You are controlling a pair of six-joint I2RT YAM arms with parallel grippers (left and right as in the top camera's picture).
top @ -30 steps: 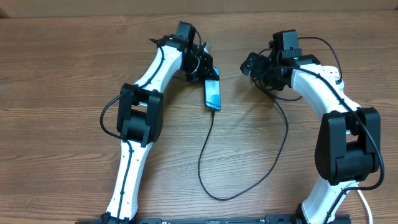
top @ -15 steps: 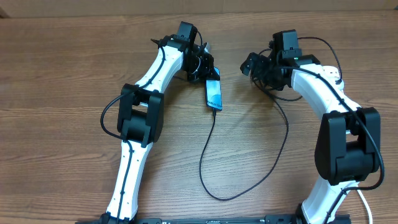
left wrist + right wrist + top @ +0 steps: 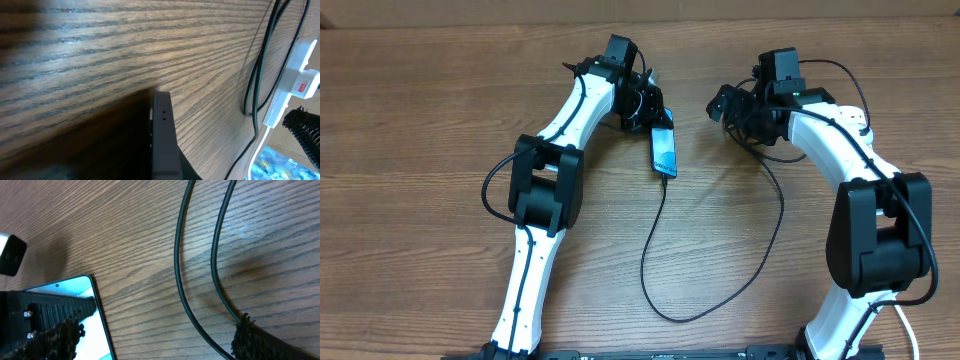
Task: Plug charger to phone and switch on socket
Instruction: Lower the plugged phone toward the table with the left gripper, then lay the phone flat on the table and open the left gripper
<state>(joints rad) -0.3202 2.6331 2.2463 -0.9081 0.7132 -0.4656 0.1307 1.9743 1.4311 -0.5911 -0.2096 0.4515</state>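
Observation:
The phone (image 3: 663,152) lies on the wooden table with its blue screen up. The charger's thin black cable (image 3: 655,260) enters its near end, loops across the table and runs back under my right arm. My left gripper (image 3: 655,118) is at the phone's far end. One ridged black finger (image 3: 45,311) lies across the screen (image 3: 92,330), and the phone's dark edge (image 3: 164,135) shows low in the left wrist view. My right gripper (image 3: 150,345) stands wide open over two cable strands (image 3: 180,280). The white socket (image 3: 299,70) with a red mark shows in the left wrist view.
The socket's thick white cord (image 3: 265,145) trails from it beside the black cable (image 3: 257,75). My right arm (image 3: 840,140) covers the spot where the cable ends in the overhead view. The table's far edge (image 3: 640,22) runs along the top.

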